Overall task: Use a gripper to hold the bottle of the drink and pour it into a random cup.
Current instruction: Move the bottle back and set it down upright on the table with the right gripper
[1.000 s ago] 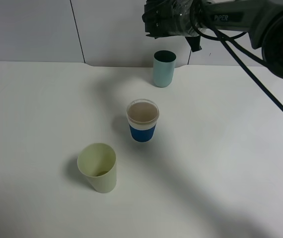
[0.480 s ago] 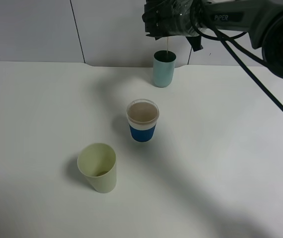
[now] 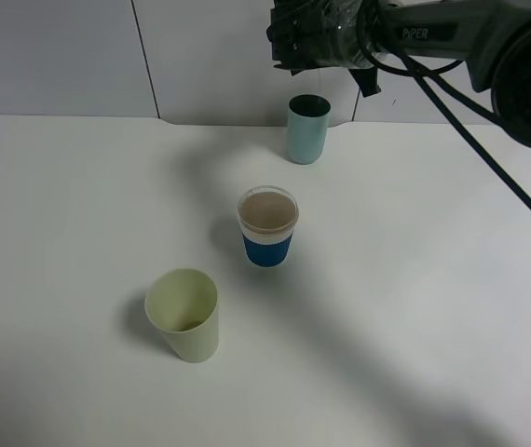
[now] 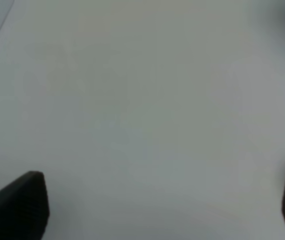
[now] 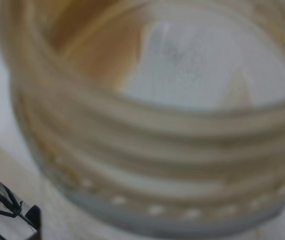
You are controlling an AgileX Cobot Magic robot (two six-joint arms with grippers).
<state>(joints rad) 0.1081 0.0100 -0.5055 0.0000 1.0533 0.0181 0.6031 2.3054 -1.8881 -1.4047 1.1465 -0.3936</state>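
Note:
My right gripper [image 3: 314, 42] hangs high at the back of the table, shut on the bottle of the drink [image 3: 329, 28], which is tipped right above the teal cup [image 3: 307, 128]. In the exterior view only shiny clear plastic shows between the black fingers. The right wrist view is filled by the bottle's wide threaded capless neck [image 5: 147, 125], with brown liquid [image 5: 90, 47] lying against one side. The cup stands upright near the back wall. My left gripper [image 4: 157, 205] is open and empty over bare white table; it is out of the exterior view.
A white cup with a blue sleeve [image 3: 267, 226], holding brownish liquid, stands mid-table in front of the teal cup. A pale green cup [image 3: 184, 314] stands nearer the front left. The right arm and its black cables [image 3: 489, 149] cross the upper right.
Half a second ago a thin brown stream ran from the bottle into the teal cup; now no clear stream shows. The arm and the cups have not moved.

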